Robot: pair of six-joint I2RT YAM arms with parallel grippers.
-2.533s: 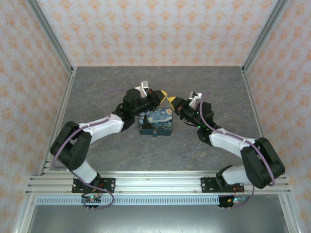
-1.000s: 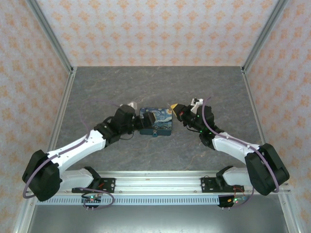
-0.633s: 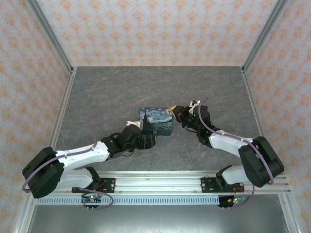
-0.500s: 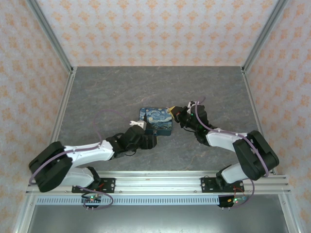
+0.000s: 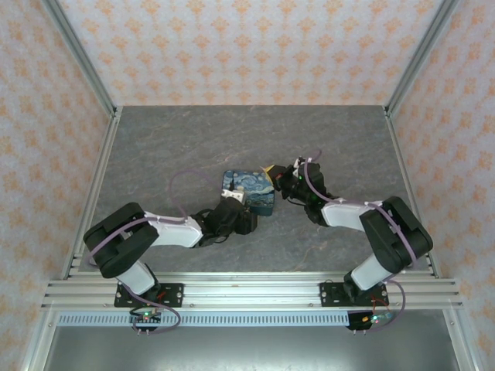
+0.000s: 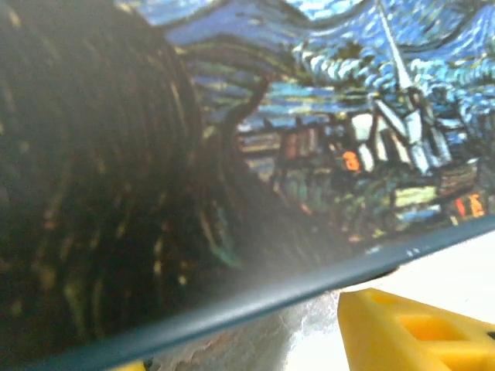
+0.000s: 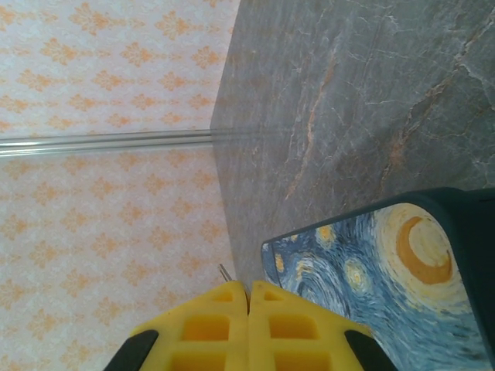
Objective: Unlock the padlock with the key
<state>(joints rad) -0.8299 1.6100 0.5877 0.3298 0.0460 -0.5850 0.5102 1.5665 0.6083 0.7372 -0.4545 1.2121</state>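
**A:** Top view?

**B:** The left gripper point(image 5: 241, 219) lay low against the near side of the painted box point(image 5: 251, 188) on the table point(image 5: 178, 147). The right gripper point(image 5: 272, 171) sat at the box's far right corner. I couldn't make out the padlock; I judged it to be on the near side, covered by the left gripper.

**A:** Left wrist?

**B:** The box's painted lid was close to the lens, with one yellow finger point(image 6: 418, 332) below its edge. I couldn't tell how wide the jaws stood or whether they held anything.

**A:** Right wrist?

**B:** The fingers were pressed together. A thin metal tip, likely the key point(image 7: 224, 272), poked out between them just beside the lid's corner.

**A:** Step in hand?

**B:** Steadying the lock, I judged, with the key not yet presented. Next, the left needed a firm pinch on the padlock with the keyhole exposed. Then the right had to come round to the near side and line the tip up squarely with the slot.
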